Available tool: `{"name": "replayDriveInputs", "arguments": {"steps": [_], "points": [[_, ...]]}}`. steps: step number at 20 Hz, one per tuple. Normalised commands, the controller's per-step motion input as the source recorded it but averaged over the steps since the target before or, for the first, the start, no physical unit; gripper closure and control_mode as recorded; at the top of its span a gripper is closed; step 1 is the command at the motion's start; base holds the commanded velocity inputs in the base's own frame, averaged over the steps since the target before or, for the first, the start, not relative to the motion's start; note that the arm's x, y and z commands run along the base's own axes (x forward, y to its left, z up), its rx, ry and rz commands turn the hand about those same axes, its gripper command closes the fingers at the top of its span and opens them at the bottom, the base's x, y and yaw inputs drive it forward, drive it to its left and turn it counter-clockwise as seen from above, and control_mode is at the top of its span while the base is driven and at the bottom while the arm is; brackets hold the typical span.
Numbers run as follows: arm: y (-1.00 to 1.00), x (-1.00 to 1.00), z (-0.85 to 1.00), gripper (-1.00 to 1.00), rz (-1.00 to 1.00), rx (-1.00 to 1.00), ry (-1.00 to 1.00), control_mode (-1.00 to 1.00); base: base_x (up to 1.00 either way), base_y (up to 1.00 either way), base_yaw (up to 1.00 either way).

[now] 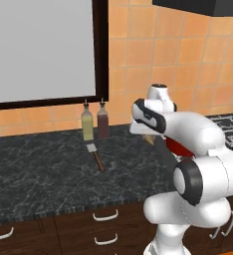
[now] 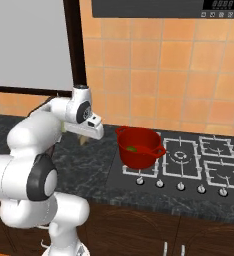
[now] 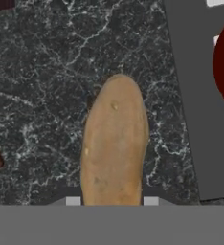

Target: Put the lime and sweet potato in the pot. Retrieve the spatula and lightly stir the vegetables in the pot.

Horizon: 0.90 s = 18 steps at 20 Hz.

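Dark marble counter (image 3: 37,72) below; gripper (image 3: 112,201) pinching sweet potato (image 3: 115,143), fingers flanking it.

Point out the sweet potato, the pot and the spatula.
sweet potato (image 3: 115,143), hand view, middle of its tan body.
pot (image 2: 134,156), right base view, red outer wall.
spatula (image 1: 95,156), left base view, where blade meets handle.

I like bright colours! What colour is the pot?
Bright red; the pot shows best in the right base view.

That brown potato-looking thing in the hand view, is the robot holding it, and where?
Yes, the gripper holds the sweet potato by its near end, off the counter.
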Motion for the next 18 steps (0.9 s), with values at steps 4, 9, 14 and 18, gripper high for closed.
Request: {"name": "replayDriveInputs", "arguments": {"steps": [4,9,14,18], "points": [[-0.07,0.0,0.08,1.0,-0.01,0.0,0.0,-1.0,0.0,0.0,0.0],[-0.86,0.05,0.38,1.0,-0.18,-0.09,0.01,-1.0,0.0,0.0,0.0],[-1.0,0.24,0.21,1.0,-0.18,0.0,0.13,-1.0,0.0,0.0,0.0],[-1.0,0.49,-0.25,1.0,-0.1,0.0,0.01,-1.0,0.0,0.0,0.0]]}}
